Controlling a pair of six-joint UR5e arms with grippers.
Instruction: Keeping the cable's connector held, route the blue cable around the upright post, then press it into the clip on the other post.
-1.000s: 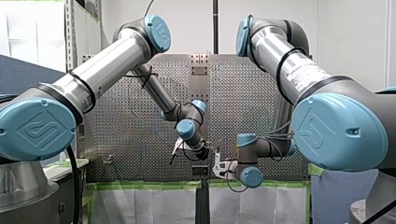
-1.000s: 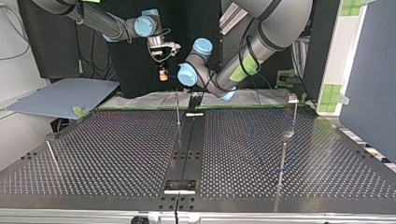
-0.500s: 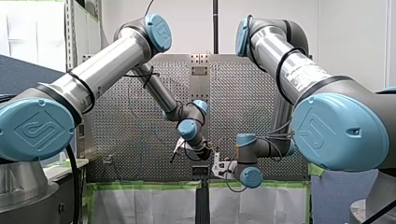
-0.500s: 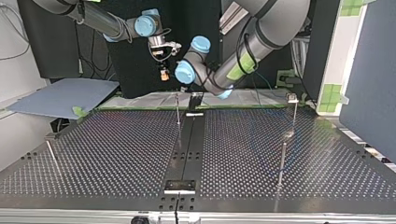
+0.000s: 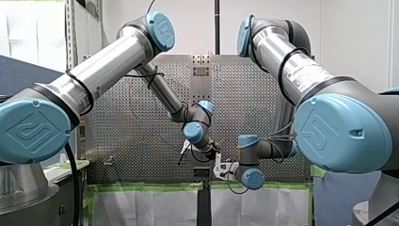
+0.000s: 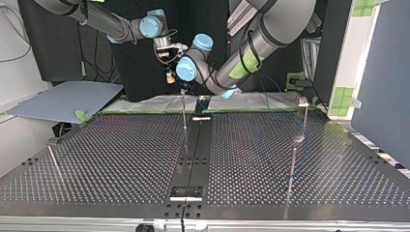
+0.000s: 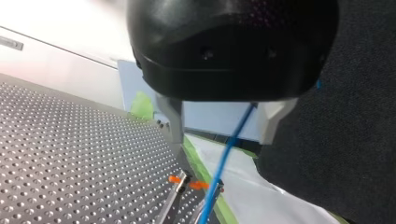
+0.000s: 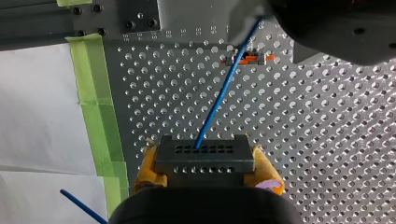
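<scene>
My left gripper (image 7: 222, 140), fingers (image 7: 175, 123) wide, straddled the blue cable (image 7: 228, 163), which slanted from between them down to the orange-clipped post (image 7: 175, 196) just ahead, my right gripper (image 8: 205, 169) clamping its connector (image 8: 204, 156).

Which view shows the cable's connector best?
The right wrist view: the connector sits close up, clamped between my right end effector's yellow pads, the blue cable leaving its holed face. In the front and top views it is too small to make out; the left wrist view shows only the cable.
</scene>
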